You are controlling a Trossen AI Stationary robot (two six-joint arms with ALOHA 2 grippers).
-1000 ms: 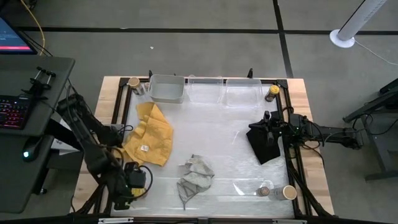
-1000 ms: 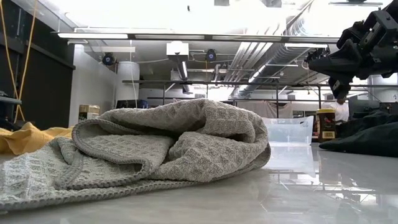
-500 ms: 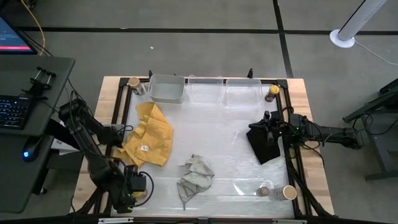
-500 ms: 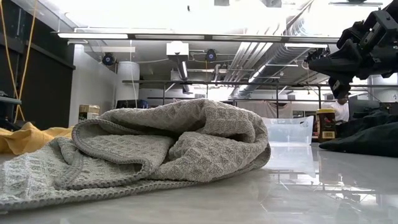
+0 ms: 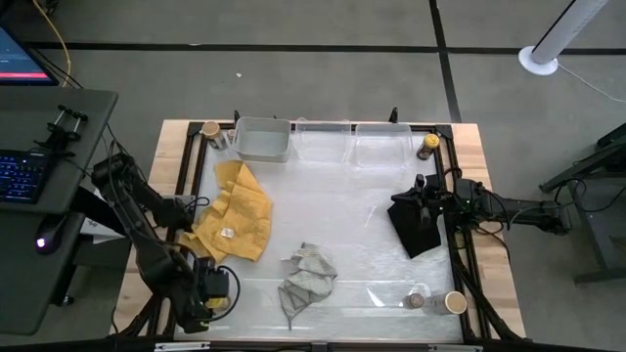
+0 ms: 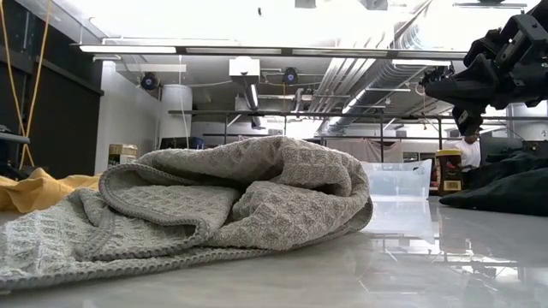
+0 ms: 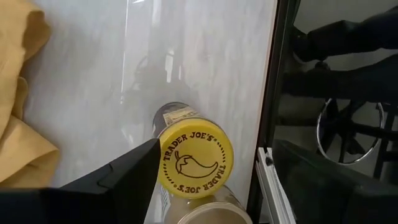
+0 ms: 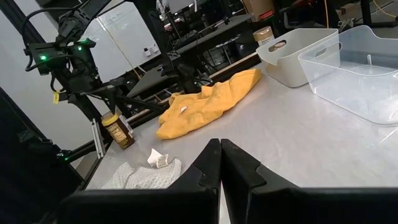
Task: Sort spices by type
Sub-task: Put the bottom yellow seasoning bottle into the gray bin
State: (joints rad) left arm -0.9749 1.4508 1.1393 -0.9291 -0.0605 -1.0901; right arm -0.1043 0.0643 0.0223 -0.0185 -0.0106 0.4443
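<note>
Down at the near-left corner, left gripper (image 5: 213, 290) beside a yellow-lidded dark jar (image 7: 194, 154); grip state unclear. Right gripper (image 8: 220, 163) pinched closed, empty, over the black cloth (image 5: 415, 226).

Grey floor (image 5: 293, 68) around counter (image 5: 479, 147), dark seam lines crossing it. Black desk (image 5: 39, 196) left of counter, keyboard (image 5: 24, 166) and monitor corner (image 5: 20, 59) on it (screen lit). White fan base (image 5: 538, 61) far right. Low view: bright ceiling light strips (image 6: 257, 50), exposed ducts (image 6: 377, 85), white column (image 6: 175, 115), dark wall (image 6: 47, 111) at left.
</note>
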